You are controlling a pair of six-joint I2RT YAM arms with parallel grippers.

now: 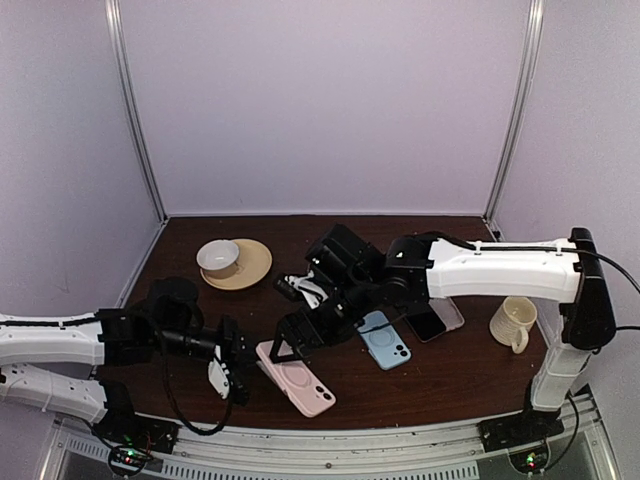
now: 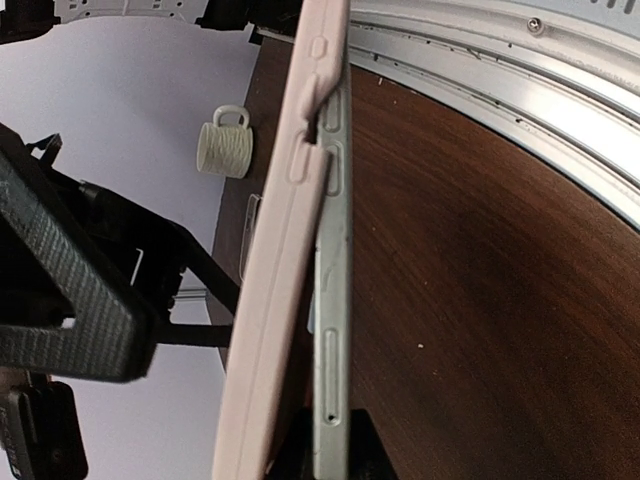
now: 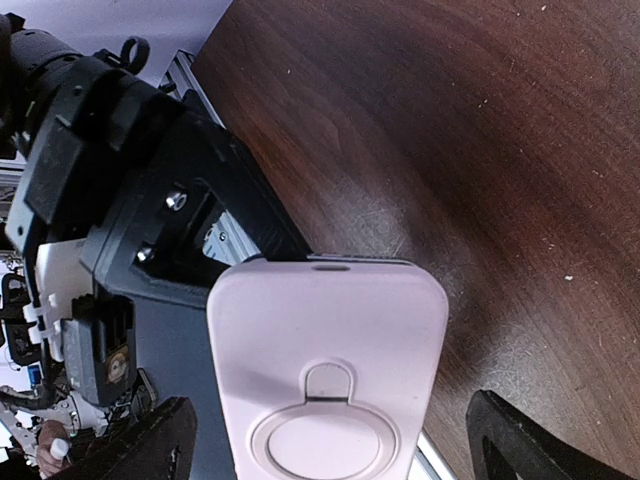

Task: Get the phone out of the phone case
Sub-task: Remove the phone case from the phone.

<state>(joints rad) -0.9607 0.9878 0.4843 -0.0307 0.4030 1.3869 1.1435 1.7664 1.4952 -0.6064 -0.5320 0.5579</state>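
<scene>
Centre: pink case (image 2: 270,300) edge-on, partly parted from phone (image 2: 332,340); mug (image 2: 226,145) at 11 o'clock, table (image 2: 480,280) at 3.

2 robot arms: left arm (image 1: 60,340), right arm (image 1: 500,272). 2 ring-backed phone cases: pink case (image 1: 297,377) lower ctr, blue case (image 1: 385,340) ctr. 1 dark phone (image 1: 428,322) right of ctr. 1 mug (image 1: 513,322) far right. 1 bowl (image 1: 218,257), 1 plate (image 1: 255,265), left of ctr. 1 b/w item (image 1: 300,288) ctr, type unclear.
</scene>
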